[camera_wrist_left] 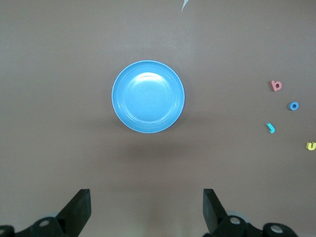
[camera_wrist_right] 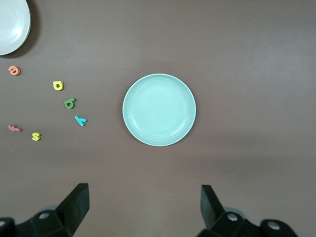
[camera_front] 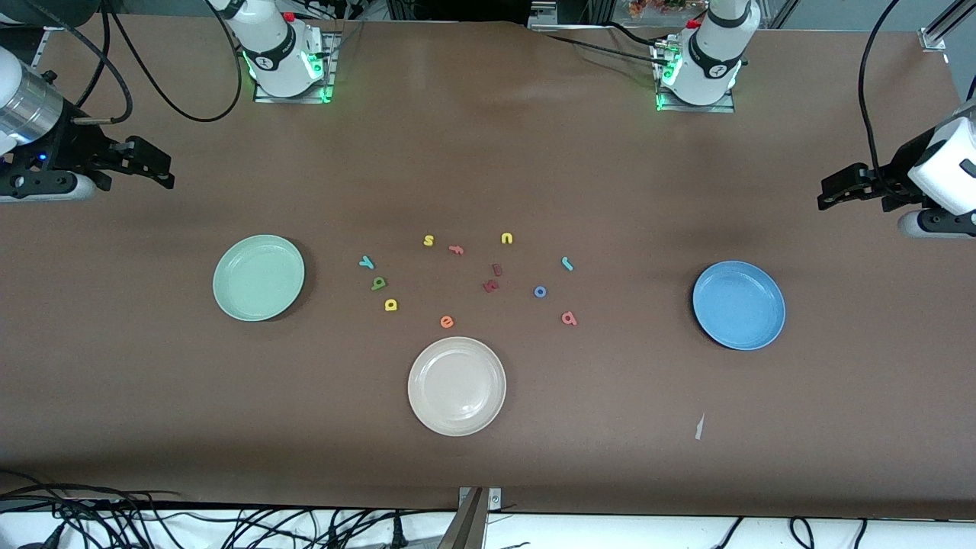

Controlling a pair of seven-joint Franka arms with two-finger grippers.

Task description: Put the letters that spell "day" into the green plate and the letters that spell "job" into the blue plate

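The green plate (camera_front: 258,277) lies empty toward the right arm's end of the table, the blue plate (camera_front: 738,304) empty toward the left arm's end. Between them lie the loose letters. Teal y (camera_front: 367,263), olive d (camera_front: 378,284) and yellow a (camera_front: 391,305) sit beside the green plate. Teal j (camera_front: 567,264), blue o (camera_front: 540,291) and salmon b (camera_front: 569,318) sit closer to the blue plate. My right gripper (camera_wrist_right: 145,205) hangs open over bare table by the green plate (camera_wrist_right: 159,109). My left gripper (camera_wrist_left: 147,207) hangs open by the blue plate (camera_wrist_left: 148,97).
A cream plate (camera_front: 457,386) lies nearer the front camera than the letters. Yellow s (camera_front: 428,240), f (camera_front: 456,248), yellow u (camera_front: 507,239), orange e (camera_front: 447,322) and two dark red letters (camera_front: 493,278) are scattered among the others. A paper scrap (camera_front: 698,427) lies near the table's front edge.
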